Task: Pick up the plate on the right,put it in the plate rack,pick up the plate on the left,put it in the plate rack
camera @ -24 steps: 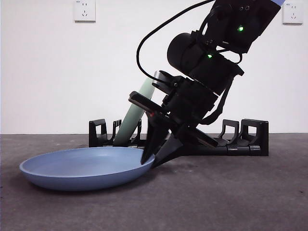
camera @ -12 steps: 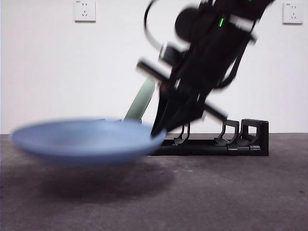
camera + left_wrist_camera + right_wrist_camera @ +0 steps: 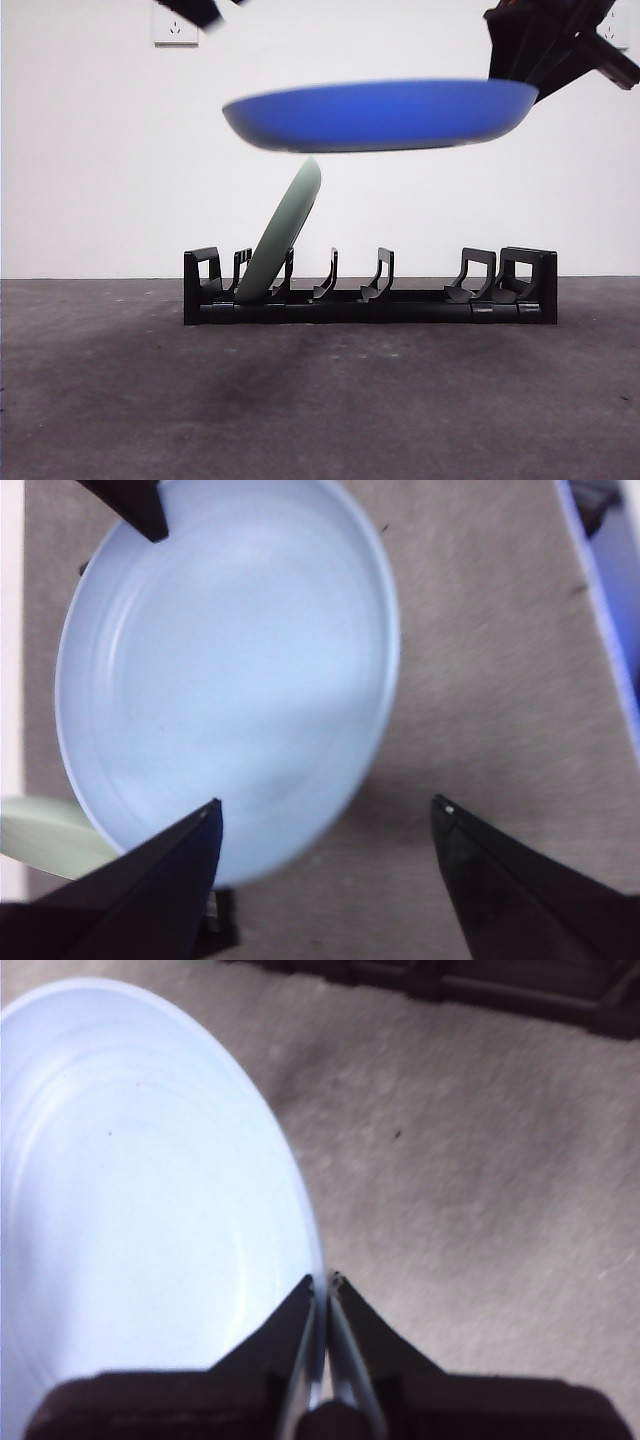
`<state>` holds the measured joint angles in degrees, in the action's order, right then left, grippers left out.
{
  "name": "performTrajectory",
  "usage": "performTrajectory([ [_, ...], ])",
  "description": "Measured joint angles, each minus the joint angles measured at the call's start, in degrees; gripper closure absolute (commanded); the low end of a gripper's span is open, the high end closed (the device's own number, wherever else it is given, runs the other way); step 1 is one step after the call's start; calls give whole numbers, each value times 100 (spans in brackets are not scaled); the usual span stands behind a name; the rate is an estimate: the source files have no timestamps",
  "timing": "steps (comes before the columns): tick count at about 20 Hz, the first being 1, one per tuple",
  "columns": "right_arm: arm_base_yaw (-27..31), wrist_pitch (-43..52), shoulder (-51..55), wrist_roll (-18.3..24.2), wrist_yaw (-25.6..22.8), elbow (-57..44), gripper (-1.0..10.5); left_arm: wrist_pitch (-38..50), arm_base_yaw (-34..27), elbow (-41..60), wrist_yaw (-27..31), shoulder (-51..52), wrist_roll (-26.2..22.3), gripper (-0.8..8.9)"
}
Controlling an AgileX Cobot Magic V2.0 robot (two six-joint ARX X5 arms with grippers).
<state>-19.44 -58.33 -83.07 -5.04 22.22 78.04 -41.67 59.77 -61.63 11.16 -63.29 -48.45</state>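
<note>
Two plates are accounted for, and the larger change concerns the blue plate (image 3: 380, 113): a second ago it lay flat on the grey table (image 3: 320, 400) in front of the plate rack (image 3: 370, 290) with a gripper closing on its rim; half a second ago it was just clear of the surface; now it hangs high in the air, roughly level, above the rack and well apart from it. The lift is therefore done, and in my judgement the remaining work is to tip the plate on edge and lower it into a free slot. The pale green plate (image 3: 285, 230) leans in the rack's slots near one end, unchanged across the three front pictures, so one half of the task appears complete. The front view alone shows height and the rack's free prongs beside the green plate. The right wrist view alone shows the grip: the right gripper (image 3: 325, 1285) has its jaws pinched tight on the blue plate's rim, with the rack's edge (image 3: 480, 990) beyond. The left wrist view shows what neither other does: the left gripper (image 3: 325, 815), jaws spread wide and holding nothing, looks down onto the plate's pale inner face (image 3: 230, 670) from above; it appears in the front view only as a black tip (image 3: 195, 10).
</note>
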Motion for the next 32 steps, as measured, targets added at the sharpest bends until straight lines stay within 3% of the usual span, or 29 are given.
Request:
performTrajectory([
  [3, 4, -55, 63, 37, 35, 11, 959, 225, 151, 0, 367, -474, -317, 460],
  [7, 2, -83, 63, 37, 229, 11, 959, 229, 166, 0, 376, -697, -424, 474],
  [10, 2, -85, 63, 37, 332, 13, 959, 308, 166, 0, 376, -699, -448, 734],
  [12, 4, -136, 63, 39, 332, 13, 959, 319, 166, 0, 376, -699, -446, 797],
  [23, 22, -129, 66, 37, 330, 42, 934, 184, 232, 0, 20, -721, -584, 822],
  [26, 22, -133, 66, 81, 348, 66, 664, 140, 245, 0, -258, -721, -319, 822],
  [27, 22, -140, 74, 109, 354, 118, 622, 109, 243, 2, -317, -721, -212, 822],
  [32, 22, -153, 509, 188, 81, 831, 628, 234, 243, 0, -686, -721, 282, 822],
])
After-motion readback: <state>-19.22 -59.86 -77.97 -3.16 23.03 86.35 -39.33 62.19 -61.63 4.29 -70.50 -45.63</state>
